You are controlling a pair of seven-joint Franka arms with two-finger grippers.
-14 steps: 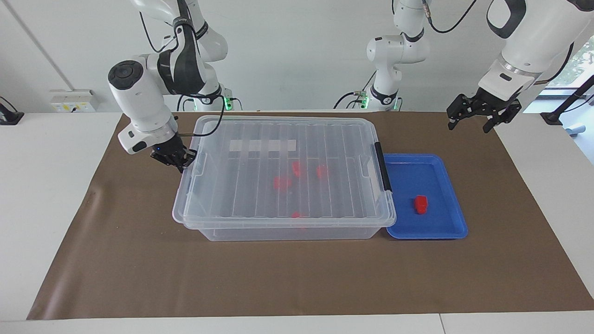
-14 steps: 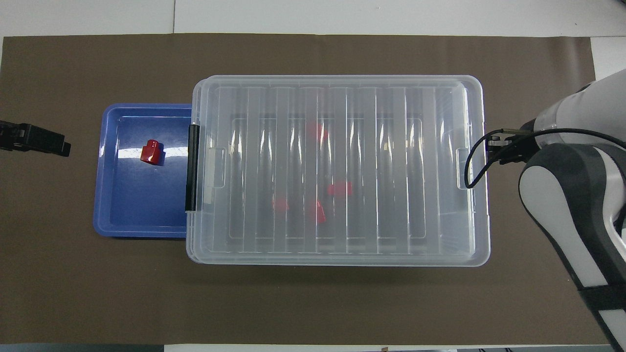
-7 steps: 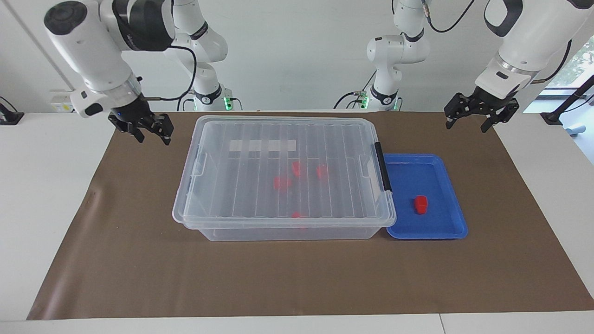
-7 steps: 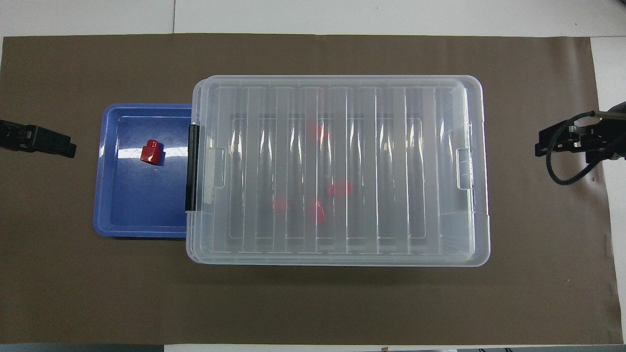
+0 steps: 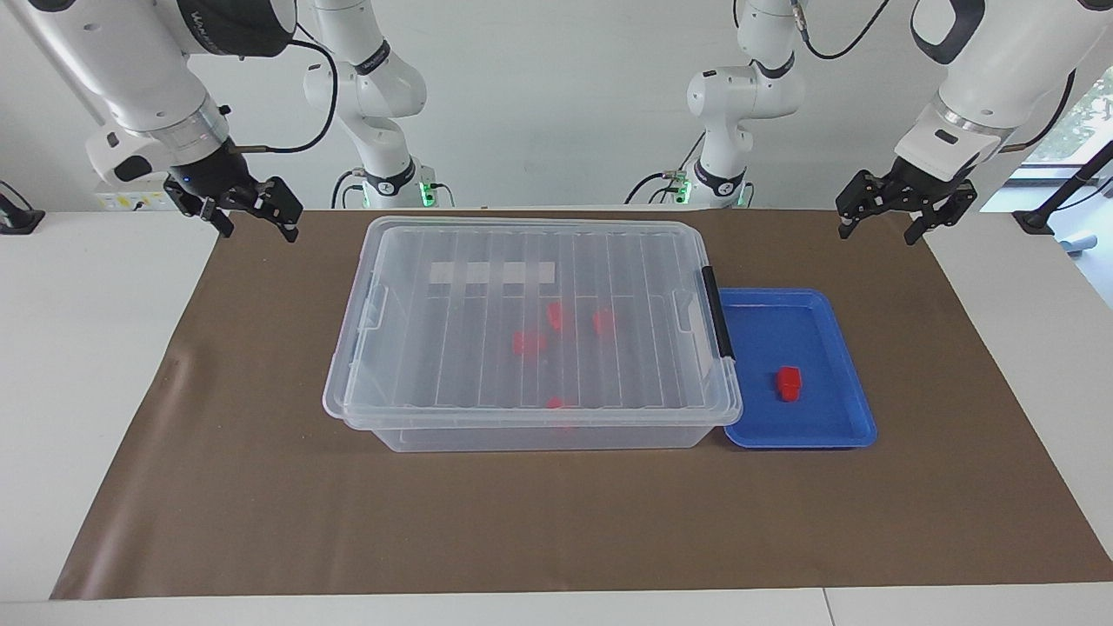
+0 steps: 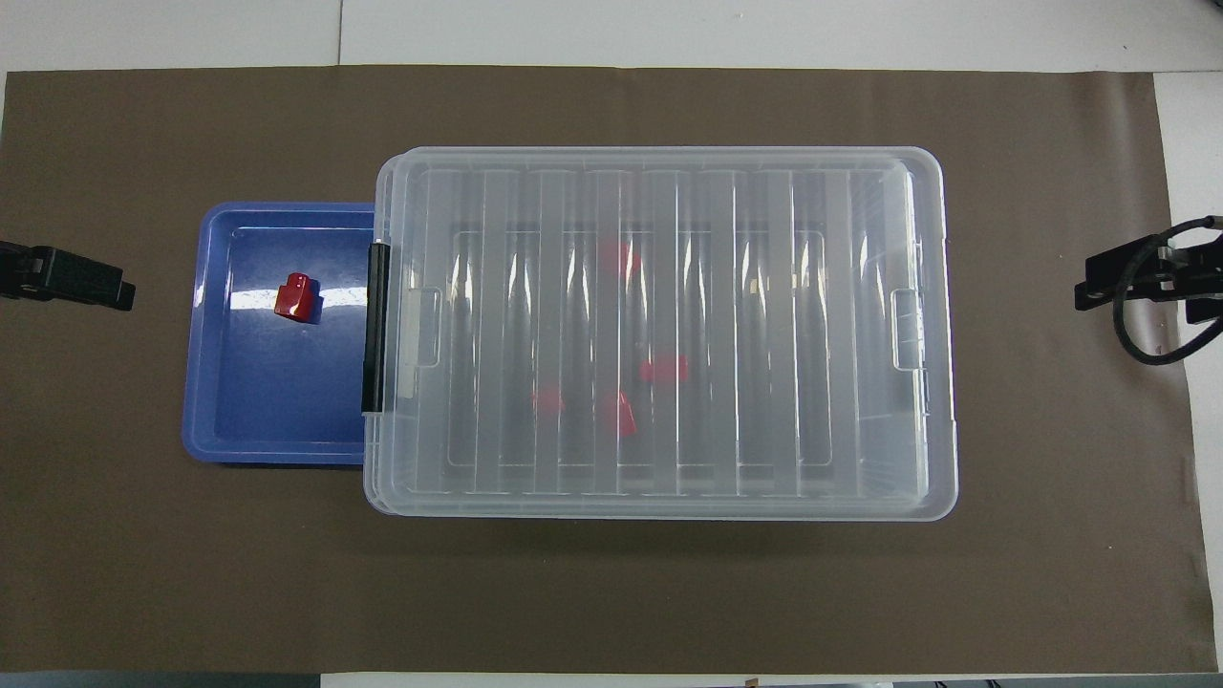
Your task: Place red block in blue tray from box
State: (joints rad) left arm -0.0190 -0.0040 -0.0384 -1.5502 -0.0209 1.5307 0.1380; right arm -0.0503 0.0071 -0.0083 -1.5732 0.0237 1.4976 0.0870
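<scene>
The box [image 5: 487, 348] [image 6: 764, 334] is a clear bin that stands mid-table with its ribbed lid on. Several red blocks [image 5: 526, 342] [image 6: 664, 369] show through the lid. The blue tray [image 5: 783, 326] [image 6: 277, 401] lies against the box's black-handled end, toward the left arm's end of the table. One red block [image 5: 789, 383] [image 6: 292, 297] stands in the tray. My right gripper [image 5: 258, 228] [image 6: 1089, 287] hangs open and empty over the mat's edge, apart from the box. The left gripper [image 5: 876, 233] [image 6: 115, 287] waits open and empty over the mat's edge past the tray.
A brown mat [image 5: 556, 522] [image 6: 611, 592] covers the white table [image 5: 87, 348]. The black clip handle [image 5: 718, 313] [image 6: 375, 325] sits on the box's end beside the tray. A whitish label strip [image 5: 492, 272] shows through the lid.
My right gripper was shut at the box's end away from the tray. It has opened, risen and drawn back over the mat's edge. The left gripper has hardly moved.
</scene>
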